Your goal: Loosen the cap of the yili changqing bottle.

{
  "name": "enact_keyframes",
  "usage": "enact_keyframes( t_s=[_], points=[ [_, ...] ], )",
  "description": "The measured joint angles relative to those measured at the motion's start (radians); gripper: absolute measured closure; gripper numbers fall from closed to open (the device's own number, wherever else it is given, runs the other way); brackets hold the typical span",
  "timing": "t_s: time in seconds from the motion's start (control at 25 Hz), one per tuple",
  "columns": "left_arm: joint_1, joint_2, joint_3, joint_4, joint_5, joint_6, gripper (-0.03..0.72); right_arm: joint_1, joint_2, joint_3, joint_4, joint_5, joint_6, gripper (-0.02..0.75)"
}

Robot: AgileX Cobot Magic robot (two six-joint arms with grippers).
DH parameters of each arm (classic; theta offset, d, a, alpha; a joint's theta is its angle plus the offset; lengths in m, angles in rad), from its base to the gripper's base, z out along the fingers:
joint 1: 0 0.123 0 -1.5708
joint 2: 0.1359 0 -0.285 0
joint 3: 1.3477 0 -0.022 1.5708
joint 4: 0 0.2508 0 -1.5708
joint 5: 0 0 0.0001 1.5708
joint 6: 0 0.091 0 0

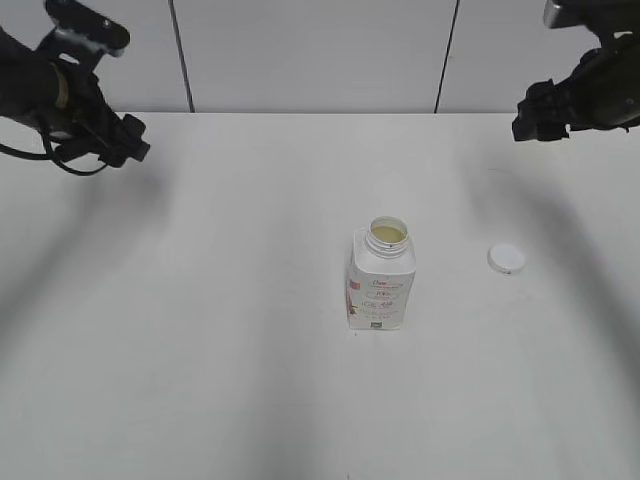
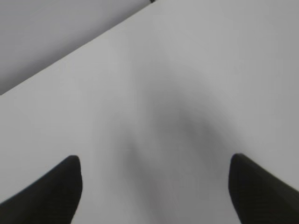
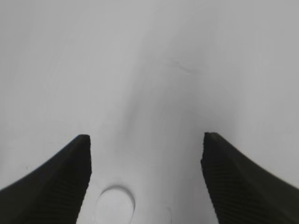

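The yili changqing bottle (image 1: pixel 380 285) stands upright near the table's middle, white with pink and red label marks. Its neck is open and pale liquid shows inside. The white cap (image 1: pixel 506 258) lies flat on the table to the bottle's right, apart from it. The cap also shows in the right wrist view (image 3: pixel 115 205), low between the fingers and far below them. My left gripper (image 1: pixel 128 143) is raised at the far left, open and empty (image 2: pixel 154 163). My right gripper (image 1: pixel 530 115) is raised at the far right, open and empty (image 3: pixel 145 140).
The white table (image 1: pixel 200 330) fills the view, with a grey panelled wall (image 1: pixel 310 50) behind its far edge. Soft arm shadows fall across the table on both sides.
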Motion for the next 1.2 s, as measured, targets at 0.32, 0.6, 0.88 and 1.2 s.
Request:
enact_keyframes(
  t_s=[0.32, 0.6, 0.88, 1.2],
  points=[
    [0.000, -0.087, -0.135, -0.329, 0.181, 0.266, 0.101, -0.007, 0.000, -0.247, -0.020, 0.239, 0.076, 0.156],
    [0.036, -0.088, -0.333, -0.589, 0.504, 0.491, 0.101, -0.009, 0.000, -0.432, -0.088, 0.484, 0.114, 0.156],
    [0.086, -0.094, -0.407, -0.712, 0.793, 0.566, 0.101, -0.009, -0.005, -0.501, -0.121, 0.714, 0.126, 0.156],
    [0.102, -0.111, -0.407, -0.864, 0.929, 0.568, 0.101, -0.009, -0.050, -0.503, -0.200, 0.836, 0.153, 0.156]
  ],
)
